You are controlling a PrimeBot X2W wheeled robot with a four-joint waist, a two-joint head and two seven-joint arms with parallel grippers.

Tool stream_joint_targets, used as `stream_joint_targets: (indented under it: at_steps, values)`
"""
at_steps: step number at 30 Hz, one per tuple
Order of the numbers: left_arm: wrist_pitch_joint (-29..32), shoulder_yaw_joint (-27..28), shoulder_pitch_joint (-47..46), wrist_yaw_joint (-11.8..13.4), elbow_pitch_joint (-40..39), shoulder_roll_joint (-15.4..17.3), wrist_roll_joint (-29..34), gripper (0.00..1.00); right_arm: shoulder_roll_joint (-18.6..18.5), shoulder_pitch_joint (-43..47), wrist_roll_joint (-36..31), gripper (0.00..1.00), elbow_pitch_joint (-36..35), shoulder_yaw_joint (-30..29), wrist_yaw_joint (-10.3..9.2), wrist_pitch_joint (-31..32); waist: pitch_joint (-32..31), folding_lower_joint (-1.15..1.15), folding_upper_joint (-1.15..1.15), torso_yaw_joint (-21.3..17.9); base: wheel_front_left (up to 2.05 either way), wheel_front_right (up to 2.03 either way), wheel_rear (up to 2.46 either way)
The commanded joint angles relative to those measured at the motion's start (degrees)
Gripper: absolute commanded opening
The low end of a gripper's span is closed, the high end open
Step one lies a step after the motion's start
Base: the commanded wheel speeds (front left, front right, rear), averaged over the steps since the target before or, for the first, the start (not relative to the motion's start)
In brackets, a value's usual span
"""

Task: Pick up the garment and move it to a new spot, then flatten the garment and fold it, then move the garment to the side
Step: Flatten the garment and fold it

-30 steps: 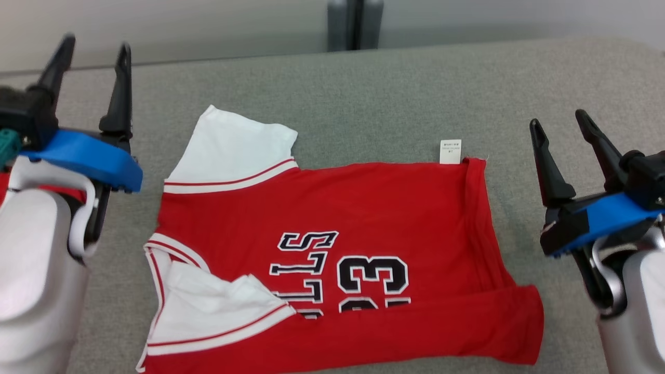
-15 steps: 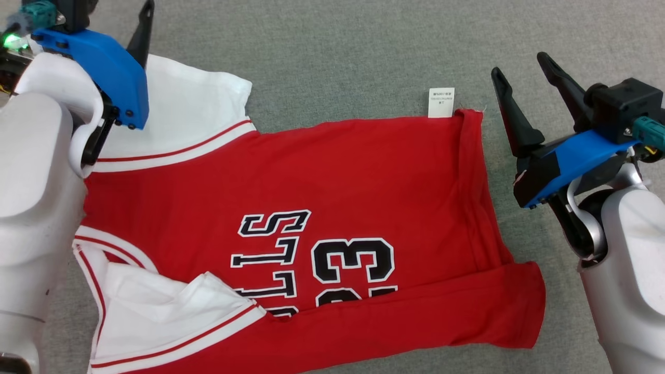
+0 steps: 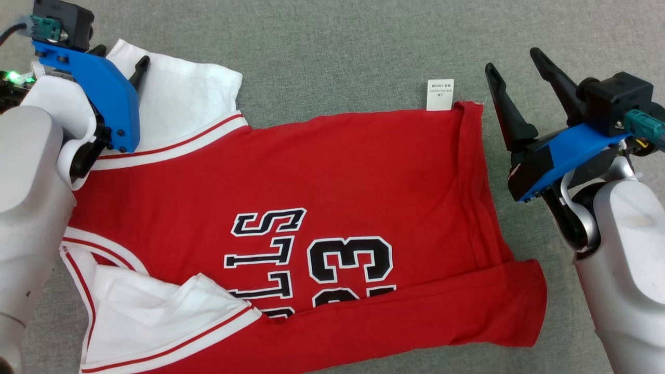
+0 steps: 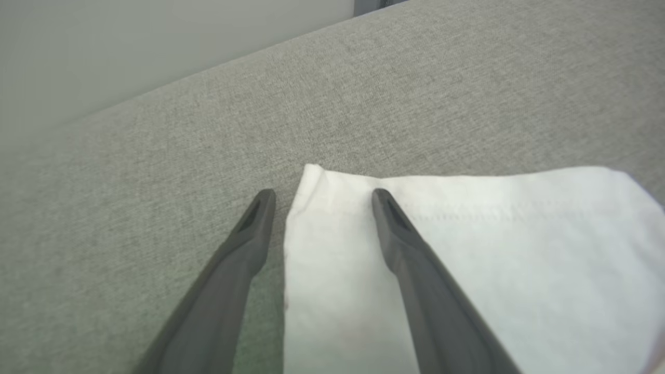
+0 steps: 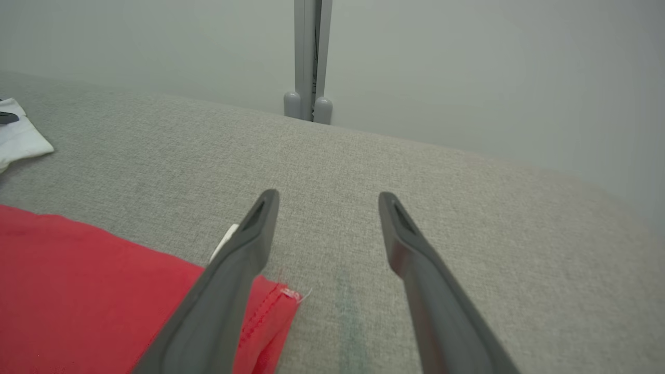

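Note:
The garment (image 3: pixel 337 176) is a red jersey with white sleeves and black-and-white lettering, spread on the grey padded surface (image 3: pixel 337 47). My left gripper (image 3: pixel 120 54) is open above the far white sleeve (image 3: pixel 192 98). In the left wrist view the left gripper (image 4: pixel 322 195) straddles the sleeve's (image 4: pixel 467 249) corner, one finger over the cloth and one over the bare surface. My right gripper (image 3: pixel 513 59) stands open just right of the garment's far right corner, near the white label (image 3: pixel 440 94). In the right wrist view the right gripper (image 5: pixel 328 195) hovers beside the red hem (image 5: pixel 78 270).
The grey surface (image 5: pixel 415 171) ends at a far edge against a pale wall. A grey post (image 5: pixel 307 57) rises behind that edge. Bare surface lies beyond the garment and to its right.
The head camera has tipped down and closer. My left gripper has come in over the far white sleeve's corner. My right gripper has edged toward the garment's far right corner. Both stayed open.

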Motion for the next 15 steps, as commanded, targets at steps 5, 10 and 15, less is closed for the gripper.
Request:
stream_joint_targets:
  at_steps: [5, 10, 15]
  values:
    - [1.6, -2.6, -0.6, 0.0, 1.5, 0.1, -3.1, 1.0, -0.2, -1.5, 0.5, 1.0, 1.4, 0.6, 0.01, -0.4, 0.2, 0.0, 0.0, -0.3, 0.0, 0.0, 0.0]
    - [0.9, -5.3, -1.6, 0.0, 1.5, 0.7, -4.2, 0.0, -0.7, -1.3, 2.1, 1.0, 2.9, 1.6, 0.01, 1.3, -0.6, 0.0, 0.0, -0.3, 0.0, 0.0, 0.0]
    - [-2.1, -7.0, -2.9, 0.0, 1.2, 0.6, -5.1, 0.0, -2.0, -0.4, 5.5, 1.0, 3.7, 3.4, 0.01, 6.3, -1.6, 0.0, 0.0, 0.4, 0.0, 0.0, 0.0]
